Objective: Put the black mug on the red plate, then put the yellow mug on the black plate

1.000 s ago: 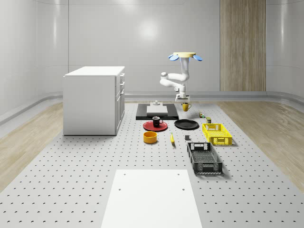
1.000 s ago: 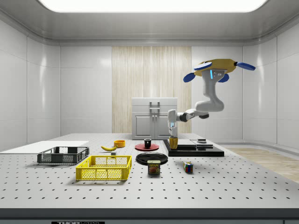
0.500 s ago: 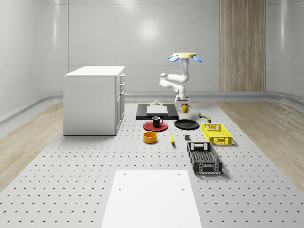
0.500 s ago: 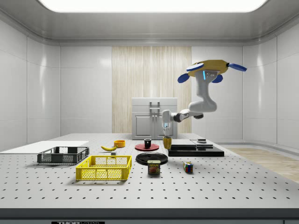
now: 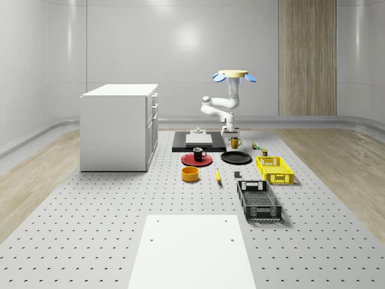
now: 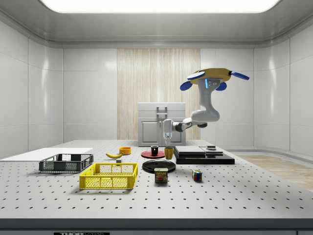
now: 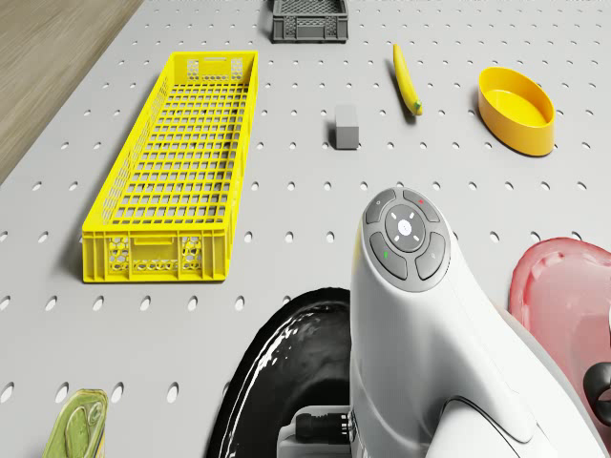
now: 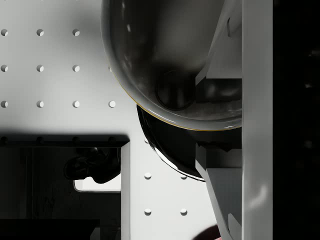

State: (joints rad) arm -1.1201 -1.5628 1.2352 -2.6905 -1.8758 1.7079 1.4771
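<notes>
A quadrotor drone [image 6: 213, 77] hovers above the perforated table [image 5: 90, 229], over the black slab [image 6: 204, 157] by the plates, its white arm [image 6: 203, 113] bent down and across toward the side view's left. The gripper [image 6: 168, 146] hangs straight down with its fingers pinched on the rim of the yellow mug [image 6: 168, 153], which is held upright in the air just above the far edge of the black plate [image 6: 159, 165]; in the whole-scene view the yellow mug [image 5: 234, 142] sits directly behind the black plate [image 5: 236, 158]. The wrist view looks into the mug's dark interior [image 8: 170, 60] with a finger [image 8: 225, 70] against its wall and the glossy plate rim [image 8: 165, 150] below. The black mug [image 5: 198, 154] stands upright on the red plate [image 5: 187, 160], just beside the black plate. Nearer the whole-scene camera lie an orange bowl [image 5: 190, 174], a banana [image 5: 218, 175], a yellow crate [image 5: 275, 169] and a dark crate [image 5: 258, 200]; a white cabinet [image 5: 119, 126] stands at that view's left
</notes>
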